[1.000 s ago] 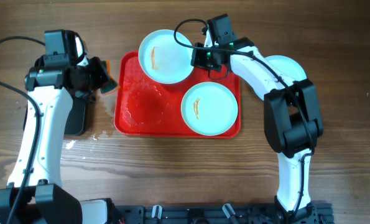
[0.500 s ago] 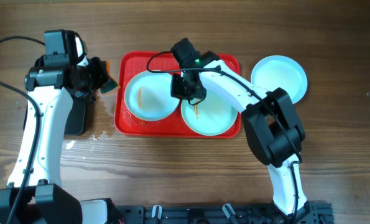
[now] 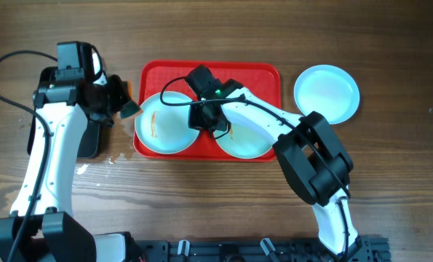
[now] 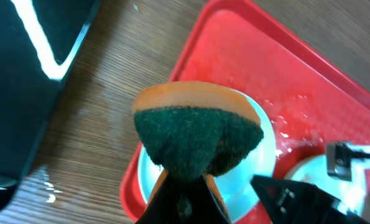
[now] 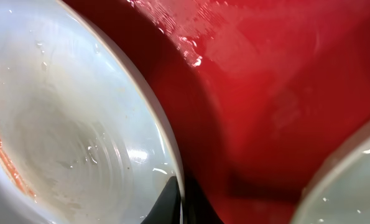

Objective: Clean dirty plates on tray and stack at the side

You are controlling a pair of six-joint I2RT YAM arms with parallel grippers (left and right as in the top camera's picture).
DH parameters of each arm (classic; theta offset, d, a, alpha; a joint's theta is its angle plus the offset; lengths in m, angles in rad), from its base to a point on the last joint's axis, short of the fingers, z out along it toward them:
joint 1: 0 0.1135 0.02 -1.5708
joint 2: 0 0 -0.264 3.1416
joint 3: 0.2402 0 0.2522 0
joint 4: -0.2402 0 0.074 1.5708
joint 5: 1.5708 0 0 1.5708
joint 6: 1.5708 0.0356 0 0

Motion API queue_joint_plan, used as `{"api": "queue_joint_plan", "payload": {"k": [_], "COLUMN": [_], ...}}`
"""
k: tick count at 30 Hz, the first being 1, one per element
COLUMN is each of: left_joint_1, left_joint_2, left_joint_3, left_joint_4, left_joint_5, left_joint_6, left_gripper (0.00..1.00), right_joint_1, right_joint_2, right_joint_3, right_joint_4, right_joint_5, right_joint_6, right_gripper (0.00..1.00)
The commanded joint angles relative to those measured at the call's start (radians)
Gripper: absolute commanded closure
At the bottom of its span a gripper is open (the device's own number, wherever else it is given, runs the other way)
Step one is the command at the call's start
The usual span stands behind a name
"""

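The red tray [image 3: 260,76] holds two pale plates. The left plate [image 3: 165,129] has an orange smear and overhangs the tray's left front. My right gripper [image 3: 201,116] is shut on its right rim [image 5: 166,143]; the smear shows in the right wrist view [image 5: 4,155]. The second smeared plate [image 3: 249,138] lies at the tray's front right. A third plate [image 3: 327,90] sits on the table right of the tray. My left gripper [image 3: 121,102] is shut on a green-and-orange sponge [image 4: 194,134], held high, just left of the left plate [image 4: 259,168].
A glossy black tray [image 3: 92,138] lies on the wooden table under my left arm; it also shows in the left wrist view [image 4: 29,81]. Water drops lie on the wood [image 3: 100,161] near the red tray's left front corner. The red tray's floor is wet [image 5: 234,37].
My right gripper has dragged the smeared plate from the tray's back edge to its left front, now overhanging. My left gripper with the sponge has shifted slightly toward it.
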Motion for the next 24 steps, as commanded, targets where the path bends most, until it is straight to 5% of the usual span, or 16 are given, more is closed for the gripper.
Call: {"api": "queue_joint_plan", "payload": {"k": [1,10,14,21,24], "left_joint_1": [-0.012,-0.179,-0.225,-0.231,-0.231], "left_joint_2": [0.0,0.013,0.068,0.196,0.23], "left_joint_3": [-0.064,-0.299,-0.305,-0.305,-0.305], "left_joint_4": [0.032,0.316,0.339,0.385,0.36], "left_joint_5": [0.166,0.158,-0.002,-0.009,-0.195], "left_joint_6": [0.012,-0.028,-0.066,-0.065,-0.066], "left_gripper": [0.96,0.96,0.96,0.96,0.96], "right_joint_1": [0.009,0.008,0.008,0.008,0.008], "right_joint_2": [0.044,0.044,0.044,0.044,0.044], "right_joint_3": [-0.043,-0.043,-0.043,-0.043,-0.043], "right_joint_4": [0.021,0.022,0.022,0.026,0.025], "right_joint_5": [0.038,0.038,0.038,0.038,0.038], "right_joint_6": [0.014,0.01,0.011,0.011,0.01], "right_gripper": [0.96,0.95,0.95,0.96,0.96]}}
